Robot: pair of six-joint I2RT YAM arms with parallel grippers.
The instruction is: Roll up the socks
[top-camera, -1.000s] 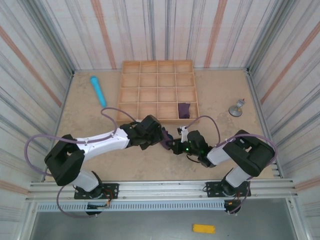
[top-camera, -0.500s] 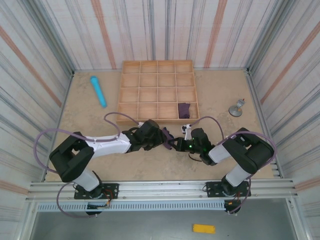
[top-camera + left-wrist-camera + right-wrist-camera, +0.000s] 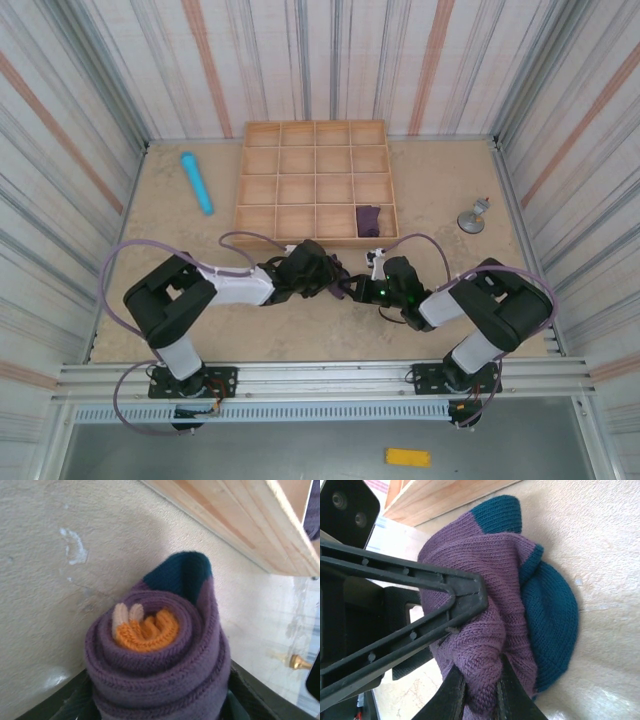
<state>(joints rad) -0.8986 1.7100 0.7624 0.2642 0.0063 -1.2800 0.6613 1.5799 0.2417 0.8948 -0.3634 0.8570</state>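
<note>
On table [image 3: 180,240], just in front of tray [image 3: 316,241]: rolled sock [image 3: 160,650], orange core, teal toe sticking out. Pinched at purple fabric by right gripper [image 3: 480,686], jaws closed on it. Straddled by left gripper [image 3: 333,281], finger each side; clamped or not, cannot tell. Second sock [image 3: 367,219] in tray's near-row, right-end compartment.

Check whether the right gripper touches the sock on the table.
Touching. The right wrist view shows the right gripper with its jaws pinched on a fold of the purple sock. The knit is squeezed between them, with no gap.
</note>
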